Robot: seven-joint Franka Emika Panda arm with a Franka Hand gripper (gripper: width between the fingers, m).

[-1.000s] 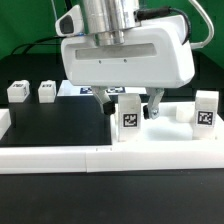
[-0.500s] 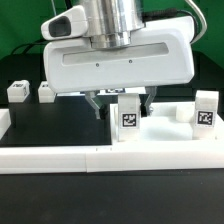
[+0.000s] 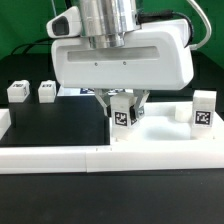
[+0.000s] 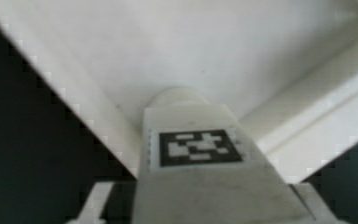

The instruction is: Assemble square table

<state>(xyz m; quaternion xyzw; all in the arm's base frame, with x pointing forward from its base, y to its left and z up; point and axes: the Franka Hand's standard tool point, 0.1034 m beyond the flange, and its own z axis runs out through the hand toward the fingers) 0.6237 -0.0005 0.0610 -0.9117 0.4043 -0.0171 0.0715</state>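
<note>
My gripper [image 3: 122, 114] hangs over the white square slab [image 3: 165, 140], its fingers shut on either side of a tagged white leg block [image 3: 122, 113]. The block stands slightly tilted at the slab's corner on the exterior view's left. In the wrist view the leg block [image 4: 201, 146] fills the gap between my fingers [image 4: 105, 200], with the slab's surface and raised rim [image 4: 211, 50] beyond it. Another leg block [image 3: 203, 112] stands on the slab at the exterior view's right. Two small leg blocks [image 3: 16, 91] [image 3: 46, 91] lie on the black table at the left.
A long white border bar [image 3: 50, 160] runs along the front at the exterior view's left, and another white piece [image 3: 4, 125] sits at the left edge. The marker board [image 3: 66, 90] lies partly hidden behind the gripper body.
The gripper has shifted slightly so that its fingers now flank and close on the leg block. The block has tipped slightly and shifted towards the exterior view's left.
</note>
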